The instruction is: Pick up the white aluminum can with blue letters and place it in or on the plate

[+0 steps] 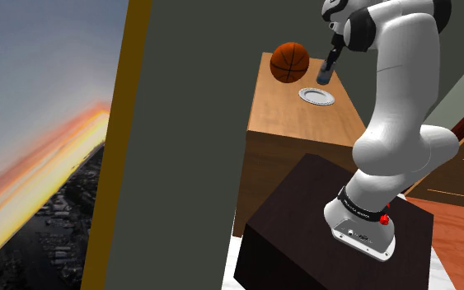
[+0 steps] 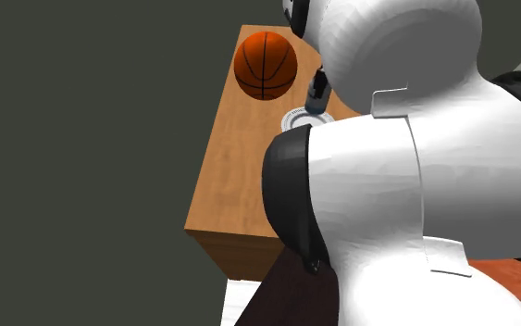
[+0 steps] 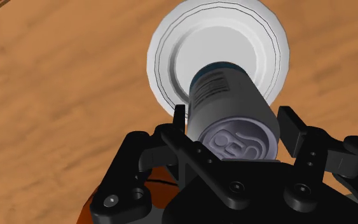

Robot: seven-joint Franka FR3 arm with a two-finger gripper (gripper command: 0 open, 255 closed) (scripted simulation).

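A pale can [image 3: 228, 102] with bluish lettering and a grey lid is clasped between the two black fingers of my gripper [image 3: 234, 118], which is shut on it. The can hangs above the white round plate [image 3: 165, 44], its far end over the plate's middle. In the shoulder view the can [image 1: 324, 76] hangs under the gripper [image 1: 328, 66], just above the plate [image 1: 316, 96] on the wooden cabinet top [image 1: 288, 111]. The second exterior view shows the can [image 2: 316, 98] over the plate [image 2: 295, 119], both partly hidden by the arm.
An orange basketball [image 1: 290, 62] sits on the cabinet just beyond the plate towards the shoulder view's left, also seen as the basketball [image 2: 266, 65]. A dark grey wall [image 1: 189, 123] flanks the cabinet. My dark stand [image 1: 296, 239] is in front of it.
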